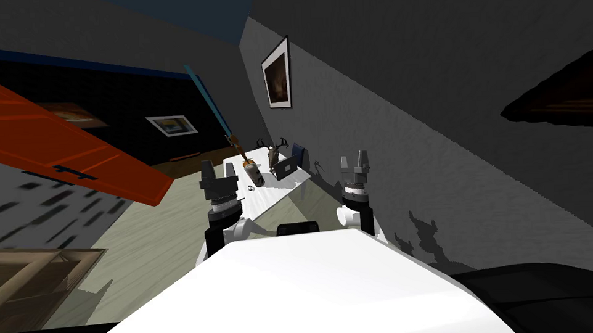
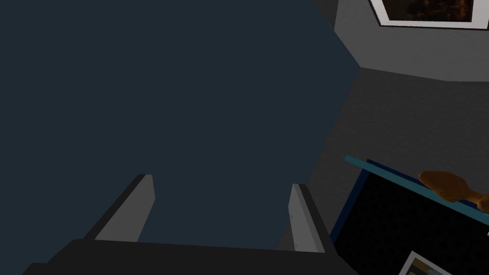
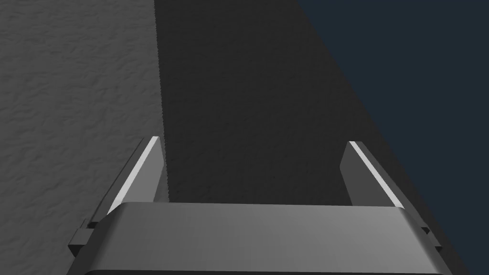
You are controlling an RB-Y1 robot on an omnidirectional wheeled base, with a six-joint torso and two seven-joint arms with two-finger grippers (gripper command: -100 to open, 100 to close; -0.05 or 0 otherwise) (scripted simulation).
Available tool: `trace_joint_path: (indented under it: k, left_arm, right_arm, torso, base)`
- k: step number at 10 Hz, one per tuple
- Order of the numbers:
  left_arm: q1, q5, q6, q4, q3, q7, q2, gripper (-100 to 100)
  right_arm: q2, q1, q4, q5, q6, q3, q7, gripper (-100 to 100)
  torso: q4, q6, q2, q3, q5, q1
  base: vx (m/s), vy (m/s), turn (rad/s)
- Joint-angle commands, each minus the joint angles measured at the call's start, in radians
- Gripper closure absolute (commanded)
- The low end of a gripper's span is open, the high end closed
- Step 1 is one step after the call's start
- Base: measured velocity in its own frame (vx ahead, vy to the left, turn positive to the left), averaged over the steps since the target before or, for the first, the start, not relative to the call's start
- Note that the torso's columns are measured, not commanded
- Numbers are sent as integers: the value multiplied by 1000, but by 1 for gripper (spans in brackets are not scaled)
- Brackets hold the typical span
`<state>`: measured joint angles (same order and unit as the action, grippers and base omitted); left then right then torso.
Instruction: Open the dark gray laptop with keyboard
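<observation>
laptop (image 1: 286, 167): dark grey
bench (image 1: 274, 194): plain white
door (image 1: 60, 142): bright orange-red
wall (image 1: 410, 108): grey, grainy
picture (image 1: 276, 73): white border

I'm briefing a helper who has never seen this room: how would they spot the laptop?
Find the white table against the grey wall. Near its far, wall-side corner, beside the brown antlers, stands the laptop: a thin dark grey panel, unlike the antlers and the pale grey-white cylinder.
</observation>
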<state>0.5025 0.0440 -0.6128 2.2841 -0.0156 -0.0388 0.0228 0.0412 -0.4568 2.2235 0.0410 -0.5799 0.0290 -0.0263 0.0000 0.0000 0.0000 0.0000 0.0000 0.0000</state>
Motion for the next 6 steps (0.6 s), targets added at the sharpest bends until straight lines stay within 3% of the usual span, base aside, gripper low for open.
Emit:
trace_joint_path:
  k: [1, 6]
  left_arm:
    - [0, 0, 0, 0, 0, 0, 0, 0]
    - [0, 0, 0, 0, 0, 0, 0, 0]
  right_arm:
    - [0, 0, 0, 0, 0, 0, 0, 0]
    - [0, 0, 0, 0, 0, 0, 0, 0]
  torso:
    - [41, 0, 40, -82, 0, 0]
    - [396, 0, 396, -792, 0, 0]
  base:
    - [0, 0, 0]
    - [0, 0, 0]
